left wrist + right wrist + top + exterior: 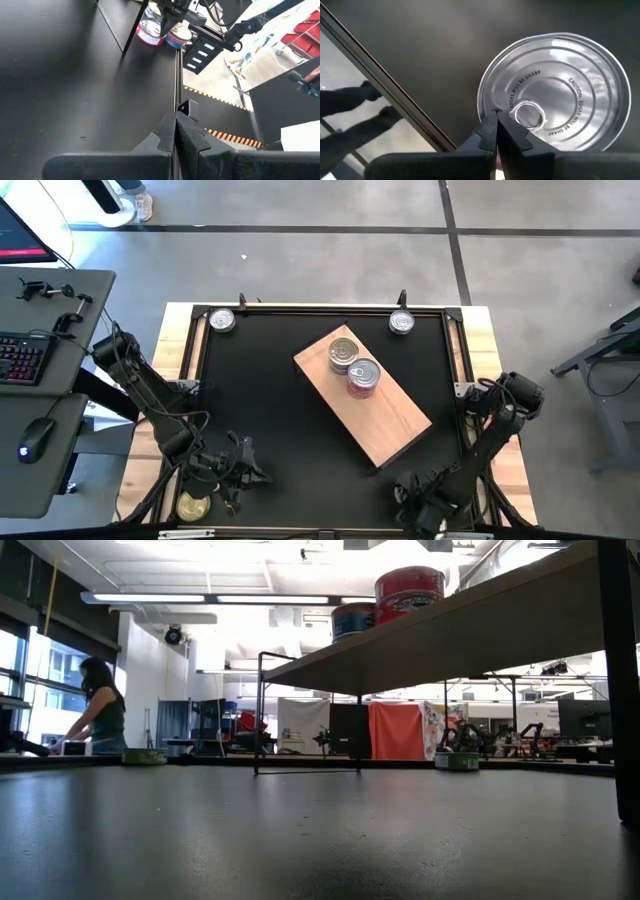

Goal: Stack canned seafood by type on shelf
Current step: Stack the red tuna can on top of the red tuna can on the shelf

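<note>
Two cans (355, 364) on shelf (385, 415), both arms folded low, jaws shut

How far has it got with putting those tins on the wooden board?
Early days. Two tins already sit on the shelf. Nothing is in hand: the left tool and right tool are both shut and empty, the right one over a silver tin. Left to do: that tin, two more beside it, a gold tin and two corner tins.
</note>
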You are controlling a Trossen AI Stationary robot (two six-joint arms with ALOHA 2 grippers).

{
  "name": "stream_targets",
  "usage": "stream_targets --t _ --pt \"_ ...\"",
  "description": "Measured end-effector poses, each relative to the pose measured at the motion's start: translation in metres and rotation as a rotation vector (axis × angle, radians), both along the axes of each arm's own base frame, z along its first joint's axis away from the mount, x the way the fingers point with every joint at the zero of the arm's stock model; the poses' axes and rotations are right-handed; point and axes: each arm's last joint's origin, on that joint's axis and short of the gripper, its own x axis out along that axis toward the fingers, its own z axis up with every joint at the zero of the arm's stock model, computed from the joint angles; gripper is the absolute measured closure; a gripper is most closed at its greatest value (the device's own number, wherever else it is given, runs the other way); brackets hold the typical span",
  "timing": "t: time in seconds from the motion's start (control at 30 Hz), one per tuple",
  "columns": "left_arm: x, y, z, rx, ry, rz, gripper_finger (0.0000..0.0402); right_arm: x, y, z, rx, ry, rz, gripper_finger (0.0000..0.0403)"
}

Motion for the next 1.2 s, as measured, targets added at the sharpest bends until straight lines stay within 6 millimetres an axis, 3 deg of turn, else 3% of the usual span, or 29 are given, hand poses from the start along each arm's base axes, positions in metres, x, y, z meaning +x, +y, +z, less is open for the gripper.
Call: stream_targets --t 0.33,0.67,0.9,1.2 --pt "0.0 0.0 0.0 0.005 -0.001 -0.007 0.0401 0.03 -0.013 -0.004 -0.014 -0.098 0.066 0.0403" --pt "-0.001 -0.001 0.0 -0.009 0.012 -0.025 0.0401 0.054 0.016 -0.032 0.173 -0.223 0.094 0.0403" --pt "-0.001 0.0 -0.002 0.004 0.024 -0.023 0.0402 0.062 0.012 -0.031 0.158 -0.251 0.103 0.0403" --pt "-0.001 0.0 -0.002 0.001 0.024 -0.022 0.0402 0.101 0.017 -0.032 0.109 -0.323 0.185 0.0403"
